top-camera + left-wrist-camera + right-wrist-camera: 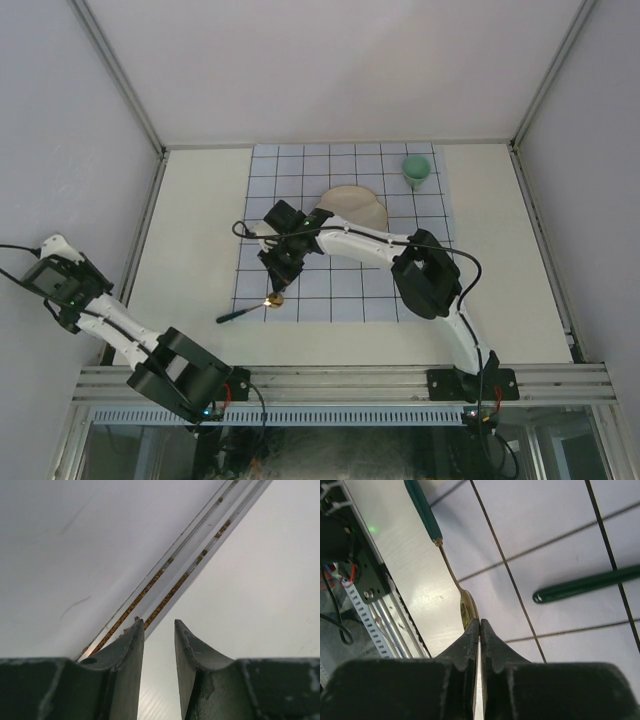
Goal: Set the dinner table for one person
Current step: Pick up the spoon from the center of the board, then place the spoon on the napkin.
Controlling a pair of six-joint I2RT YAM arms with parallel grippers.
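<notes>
Near the middle of the bench, a little toward its near edge, the right gripper [479, 622] points down at the large flat cream-white dinner table [200, 220]. The table spreads beneath and beyond the gripper toward all 4 edges. The gripper's 2 dark fingers are drawn together to a thin slit. Their tips nip the gold bowl of a slender spoon with a dark green handle [426, 519]. The bowl stands tilted on its edge over the near-left corner of a pale-blue cloth with dark grid lines [300, 165], and the handle slants off the cloth over bare table toward the bench's near-left corner.

In the right wrist view, a second dark green utensil handle [585, 585] lies flat on the cloth, well apart from the fingers.

The right arm rises from its base at the near edge, bends at a black elbow, then stretches leftward across the cloth. A round tan plate [352, 205] sits on the cloth behind that forearm, and a small green cup [417, 170] stands near the cloth's far-right corner.

At the left edge, the left arm is folded back. The left gripper [159, 625] has its fingers parted around nothing, aimed at the rail along the side wall.
</notes>
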